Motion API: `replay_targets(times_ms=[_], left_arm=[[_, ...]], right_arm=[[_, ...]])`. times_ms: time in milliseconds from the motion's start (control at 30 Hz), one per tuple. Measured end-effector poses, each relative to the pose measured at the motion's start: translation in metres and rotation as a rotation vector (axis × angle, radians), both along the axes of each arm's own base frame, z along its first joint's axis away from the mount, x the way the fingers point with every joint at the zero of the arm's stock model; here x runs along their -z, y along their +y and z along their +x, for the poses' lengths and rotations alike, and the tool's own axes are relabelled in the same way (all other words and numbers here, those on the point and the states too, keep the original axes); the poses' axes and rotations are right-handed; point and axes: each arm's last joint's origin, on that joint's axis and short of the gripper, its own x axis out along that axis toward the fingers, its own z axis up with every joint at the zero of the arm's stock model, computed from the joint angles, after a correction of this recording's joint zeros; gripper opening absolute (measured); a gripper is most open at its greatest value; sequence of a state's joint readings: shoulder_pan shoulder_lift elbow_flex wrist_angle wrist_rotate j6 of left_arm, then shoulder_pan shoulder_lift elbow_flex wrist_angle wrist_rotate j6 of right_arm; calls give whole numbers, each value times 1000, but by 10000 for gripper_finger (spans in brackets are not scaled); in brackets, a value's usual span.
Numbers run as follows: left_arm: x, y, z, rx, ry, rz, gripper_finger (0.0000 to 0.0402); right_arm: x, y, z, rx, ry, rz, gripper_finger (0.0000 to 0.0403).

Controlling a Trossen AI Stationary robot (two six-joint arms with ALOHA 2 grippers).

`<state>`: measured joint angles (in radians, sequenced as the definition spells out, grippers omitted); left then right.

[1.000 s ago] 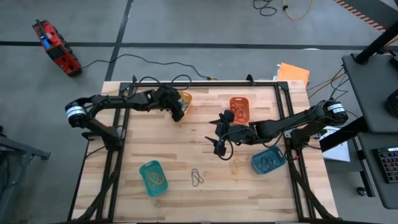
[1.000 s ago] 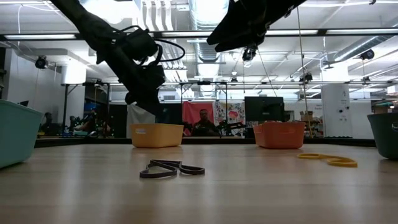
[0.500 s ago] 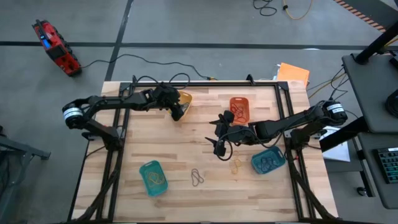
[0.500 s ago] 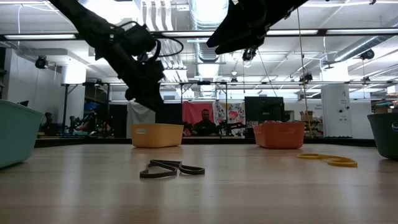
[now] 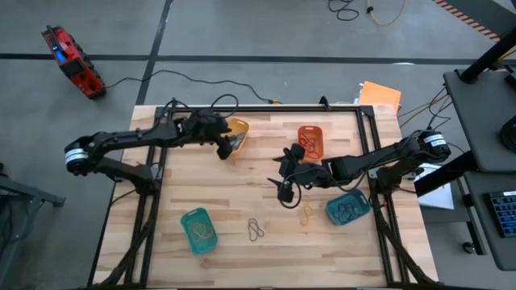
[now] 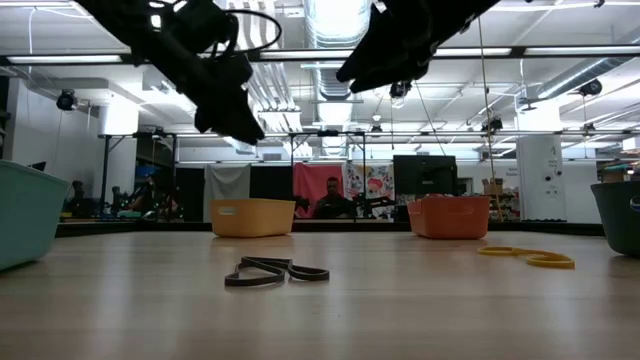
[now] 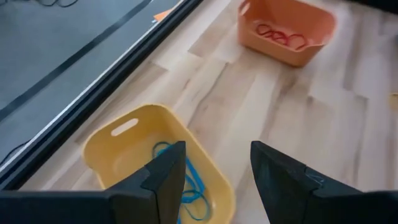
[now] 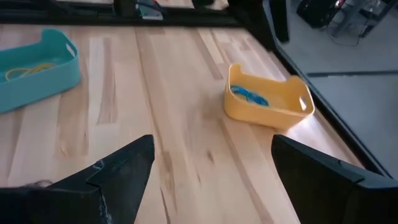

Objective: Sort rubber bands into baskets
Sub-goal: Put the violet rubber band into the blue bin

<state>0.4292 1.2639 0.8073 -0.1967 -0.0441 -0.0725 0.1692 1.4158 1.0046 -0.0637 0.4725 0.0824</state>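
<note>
Moved: left arm has pulled back and lifted; its gripper (image 5: pixel 229 145) now hangs over the near edge of the yellow basket (image 5: pixel 238 129), higher in the low view than a second ago. Right arm has stayed put.

High view, baskets: yellow basket and orange basket (image 5: pixel 310 142) sit at the far side of the wooden table (image 5: pixel 201 181). Teal-green basket (image 5: pixel 198 230) is at the front left. Blue-teal basket (image 5: pixel 347 209) is at the front right.
High view, loose bands: a grey rubber band (image 5: pixel 255 230) lies at the front middle. A yellow rubber band (image 5: pixel 306 214) lies just beside the blue-teal basket.
High view, right gripper (image 5: pixel 284 182): over the middle of the table, near the orange basket.

Low view: the grey band (image 6: pixel 276 271) and the yellow band (image 6: pixel 527 257) lie flat on the table. Both grippers hang up high, touching nothing.

Left wrist view: the fingers (image 7: pixel 163 174) are spread apart with nothing between them. Blue rubber bands (image 7: pixel 189 186) lie inside the yellow basket (image 7: pixel 118 146). Red bands (image 7: pixel 280 36) lie in the orange basket (image 7: pixel 311 53).

Right wrist view: the fingers (image 8: pixel 127 165) are wide apart and hold nothing. Blue bands (image 8: pixel 250 95) are in the yellow basket (image 8: pixel 286 106). Yellow bands (image 8: pixel 25 70) are in the teal-green basket (image 8: pixel 59 74).
</note>
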Motion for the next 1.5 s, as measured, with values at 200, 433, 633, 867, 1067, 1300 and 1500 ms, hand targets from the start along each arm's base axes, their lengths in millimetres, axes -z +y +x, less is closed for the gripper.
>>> replay_targets(times_ms=[200, 433, 633, 867, 1067, 1300, 1500], left_arm=[[-11, -27, 2, 82, -52, 0, 165], [-18, -75, 10, 120, -59, 97, 165], [-25, -121, 13, 236, -135, 142, 165], [-27, -153, 12, 357, -171, 130, 165], [-25, -161, 12, 343, -190, 59, 165], [-23, -164, 11, 319, -197, 6, 165], [-22, -172, 9, 343, -197, -14, 165]], right_arm=[[9, -1, -6, 51, 80, 62, 312], [22, 1, -17, 84, 221, 259, 296], [30, 6, -22, 27, 322, 404, 277], [42, 19, -22, -17, 402, 409, 249], [50, 32, -8, -63, 429, 389, 230], [56, 54, 23, -169, 482, 299, 224], [62, 70, 44, -229, 494, 255, 224]])
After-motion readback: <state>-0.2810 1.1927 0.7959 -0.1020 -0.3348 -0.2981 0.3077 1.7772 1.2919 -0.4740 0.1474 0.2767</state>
